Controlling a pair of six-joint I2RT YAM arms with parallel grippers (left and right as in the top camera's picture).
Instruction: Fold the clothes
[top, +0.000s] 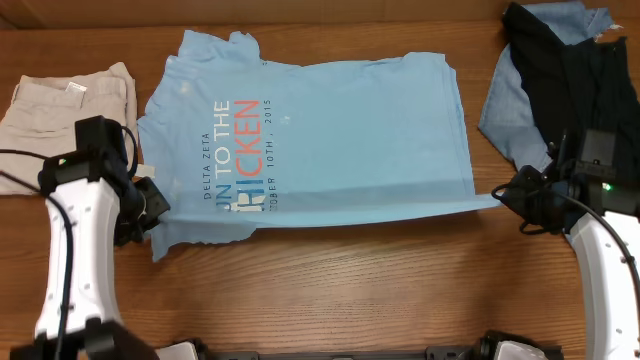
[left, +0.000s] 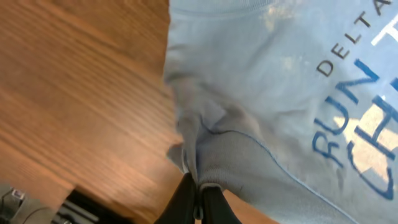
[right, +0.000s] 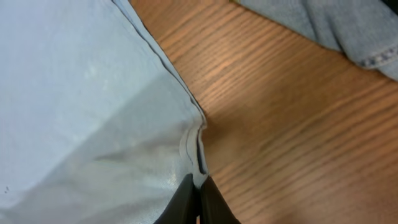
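We see the left gripper (left: 198, 191) pinching the T-shirt (top: 350, 130), apparently at a sleeve. The right gripper (right: 199, 186) pinches its hem.

Bright, even light from above, soft faint shadows, mild sheen on the table (right: 298, 124), wrist views softly blurred

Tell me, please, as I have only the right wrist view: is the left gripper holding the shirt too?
Observer: Yes, the left gripper is shut on the shirt, by its near sleeve.
Operator: Thank you. Does anything lie beyond that end?
Observer: Beige trousers lie beside the shirt there.
Operator: And is the print facing up?
Observer: Yes, the lettering faces up, though the near edge looks folded over its first letters.
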